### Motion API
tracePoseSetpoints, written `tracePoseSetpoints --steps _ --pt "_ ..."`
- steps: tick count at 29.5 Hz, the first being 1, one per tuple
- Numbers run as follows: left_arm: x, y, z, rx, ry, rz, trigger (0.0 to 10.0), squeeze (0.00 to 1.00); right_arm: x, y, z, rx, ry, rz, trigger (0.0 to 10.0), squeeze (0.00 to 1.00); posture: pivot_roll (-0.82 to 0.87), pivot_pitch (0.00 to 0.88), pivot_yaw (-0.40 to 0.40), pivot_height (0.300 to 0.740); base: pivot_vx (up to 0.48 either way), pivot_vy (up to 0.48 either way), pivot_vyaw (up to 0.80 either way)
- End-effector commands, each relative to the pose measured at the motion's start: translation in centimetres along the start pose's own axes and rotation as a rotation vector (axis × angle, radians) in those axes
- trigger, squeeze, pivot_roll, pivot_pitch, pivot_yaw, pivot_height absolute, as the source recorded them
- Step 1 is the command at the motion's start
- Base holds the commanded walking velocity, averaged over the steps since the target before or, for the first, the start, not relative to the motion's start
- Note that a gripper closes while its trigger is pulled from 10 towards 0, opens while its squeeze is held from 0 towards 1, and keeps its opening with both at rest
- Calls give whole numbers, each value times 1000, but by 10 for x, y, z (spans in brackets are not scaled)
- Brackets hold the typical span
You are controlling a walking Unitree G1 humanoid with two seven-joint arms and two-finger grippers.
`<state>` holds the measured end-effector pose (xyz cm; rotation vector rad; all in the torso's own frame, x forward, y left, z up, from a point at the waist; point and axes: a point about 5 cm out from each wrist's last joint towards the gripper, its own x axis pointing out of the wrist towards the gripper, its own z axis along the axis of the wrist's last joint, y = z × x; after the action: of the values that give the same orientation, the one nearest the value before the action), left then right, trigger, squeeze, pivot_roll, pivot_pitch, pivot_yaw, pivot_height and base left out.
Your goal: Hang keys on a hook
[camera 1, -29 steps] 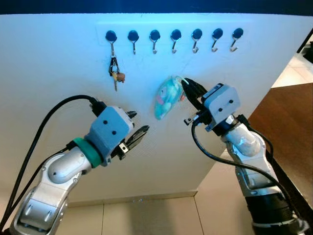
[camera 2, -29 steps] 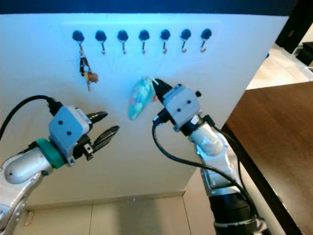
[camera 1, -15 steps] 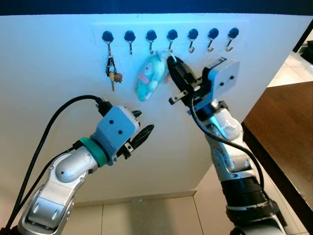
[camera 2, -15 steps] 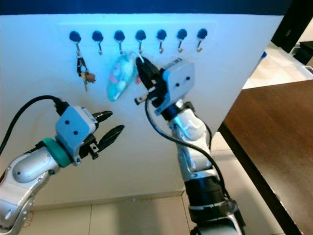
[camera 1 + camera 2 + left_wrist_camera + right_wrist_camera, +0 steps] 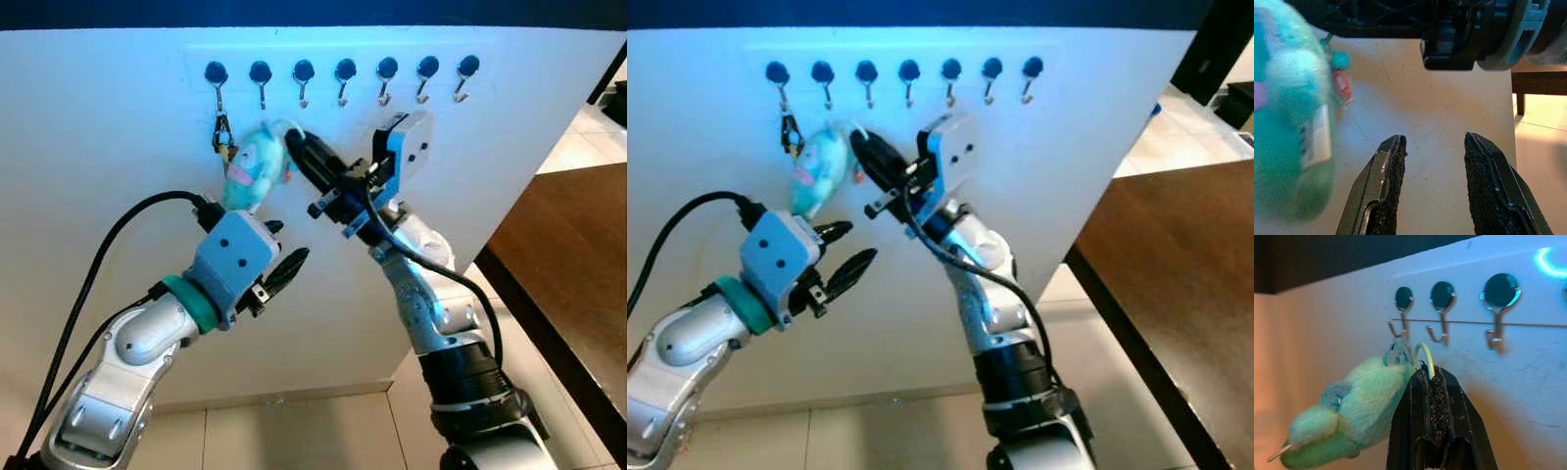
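Hanging keys half behind plush

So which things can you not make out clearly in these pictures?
- Keys already on the first hook: partly covered in the left eye view by the plush keychain.
- Plush keychain: blurred in the left wrist view and cut by the edge.
- Loop in the right gripper: the shut fingers hide its lower part in the right wrist view.

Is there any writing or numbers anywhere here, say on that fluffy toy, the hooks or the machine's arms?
No text can be read anywhere.
White tag on the plush keychain: blurred, no legible print.
Row of hooks and the wall: no labels or numbers.
Keys already hanging: too small to show any marking.
Left end effector and right end effector housings: no brand or number visible.
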<state>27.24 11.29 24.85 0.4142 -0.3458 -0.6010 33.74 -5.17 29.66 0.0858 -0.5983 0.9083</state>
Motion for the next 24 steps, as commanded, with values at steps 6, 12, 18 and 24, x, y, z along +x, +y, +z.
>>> tracePoseSetpoints --steps 6,12,18,24 --pt "0 -2 0 5 -4 -2 10000 0 12 2 -5 149 -36 6 10000 0 59 131 79 740 0 0 0" --pt "0 -2 1 -2 -8 4 10000 0 24 2 -3 171 -63 -2 10000 0 64 131 79 740 0 0 0" --pt "-1 0 4 -7 -13 10 10000 0 31 1 1 190 -83 3 10000 0 72 133 77 740 0 0 0" --pt "-1 2 6 -19 -24 20 10000 0 37 -5 1 194 -83 -29 10000 0 72 133 77 740 0 0 0"
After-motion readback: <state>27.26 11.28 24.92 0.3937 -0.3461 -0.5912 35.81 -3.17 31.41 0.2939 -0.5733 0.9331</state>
